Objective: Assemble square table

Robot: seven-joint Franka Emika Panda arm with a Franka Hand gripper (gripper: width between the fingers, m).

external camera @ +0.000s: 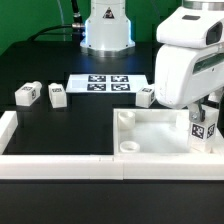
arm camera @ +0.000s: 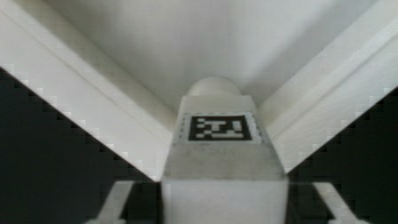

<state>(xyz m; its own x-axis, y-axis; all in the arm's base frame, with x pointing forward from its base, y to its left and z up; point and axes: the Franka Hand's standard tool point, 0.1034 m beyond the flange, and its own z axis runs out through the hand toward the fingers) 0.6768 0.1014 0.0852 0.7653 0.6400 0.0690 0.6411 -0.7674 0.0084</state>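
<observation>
The square table top (external camera: 150, 135) is a white tray with a raised rim, lying at the exterior view's right. One white tagged leg (external camera: 203, 128) stands upright in its right corner. My gripper (external camera: 205, 112) is straight above that leg, straddling its upper end. In the wrist view the leg (arm camera: 221, 150) runs down to where two rims of the top (arm camera: 80, 85) meet. The leg is between the fingers, and the jaws are closed on it. Three more legs lie on the table, two (external camera: 26, 95) (external camera: 57, 96) at the left and one (external camera: 146, 97) behind the top.
The marker board (external camera: 110, 82) lies at the back middle. A long white border rail (external camera: 60, 165) runs along the front and turns up the left side (external camera: 8, 125). The robot's white base (external camera: 105, 30) stands at the back.
</observation>
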